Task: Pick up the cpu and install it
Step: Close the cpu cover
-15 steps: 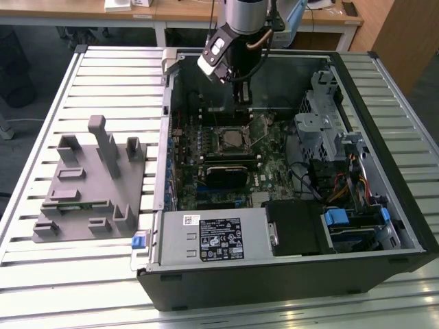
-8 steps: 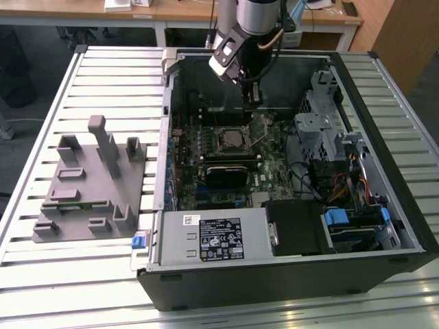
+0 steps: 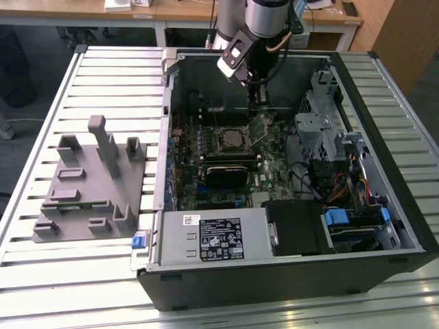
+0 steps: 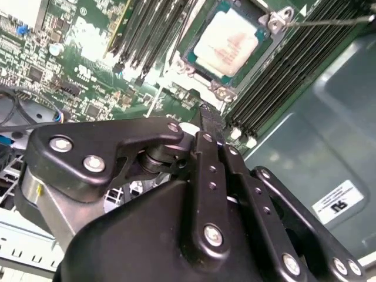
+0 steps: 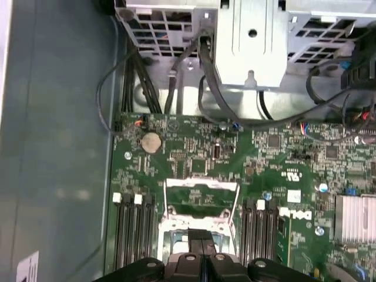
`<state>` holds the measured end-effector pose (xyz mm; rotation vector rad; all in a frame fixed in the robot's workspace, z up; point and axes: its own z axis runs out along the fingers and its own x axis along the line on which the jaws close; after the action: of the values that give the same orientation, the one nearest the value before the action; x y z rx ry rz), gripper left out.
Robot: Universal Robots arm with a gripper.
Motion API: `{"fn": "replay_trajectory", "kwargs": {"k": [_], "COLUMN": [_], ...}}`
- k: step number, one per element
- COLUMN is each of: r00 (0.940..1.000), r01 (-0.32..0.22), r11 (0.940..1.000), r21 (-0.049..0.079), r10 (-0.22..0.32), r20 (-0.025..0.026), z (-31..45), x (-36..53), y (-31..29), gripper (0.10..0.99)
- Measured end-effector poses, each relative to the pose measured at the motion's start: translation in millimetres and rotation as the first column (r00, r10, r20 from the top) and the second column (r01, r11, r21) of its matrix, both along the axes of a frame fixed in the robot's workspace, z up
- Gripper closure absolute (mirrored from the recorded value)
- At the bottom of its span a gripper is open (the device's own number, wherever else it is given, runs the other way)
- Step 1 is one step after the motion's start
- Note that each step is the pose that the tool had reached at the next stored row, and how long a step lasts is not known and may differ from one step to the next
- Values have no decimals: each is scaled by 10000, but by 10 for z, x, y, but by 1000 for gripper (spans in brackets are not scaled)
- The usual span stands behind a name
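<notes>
Cpu point(image 4: 226, 42) in the motherboard socket point(image 4: 205, 71)

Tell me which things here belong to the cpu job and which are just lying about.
Job: cpu, seated in the socket; gripper, shut, close to it.
Lying about: grey holder tray, power supply, drive cage, coin battery.

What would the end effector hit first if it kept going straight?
Probably the cpu, or the metal frame around it, on the green motherboard. The end effector points down there, but depth is hard to judge.
</notes>
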<state>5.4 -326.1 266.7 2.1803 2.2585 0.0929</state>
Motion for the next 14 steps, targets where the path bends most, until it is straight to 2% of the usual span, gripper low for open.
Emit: {"fn": "replay_trajectory", "kwargs": {"k": [4, 7, 8, 14], "r00": [10000, 10000, 10000, 10000], "r01": [-1, 0, 0, 0], "r11": [10000, 9996, 9996, 9995], "r21": [-80, -270, -296, -303], "r10": [1, 0, 1, 0], "r20": [0, 0, 1, -1], "z": [-6, -14, -20, -40], "x": [66, 97, 106, 161], "y": [3, 3, 3, 3], "gripper": [980, 980, 980, 980]}}
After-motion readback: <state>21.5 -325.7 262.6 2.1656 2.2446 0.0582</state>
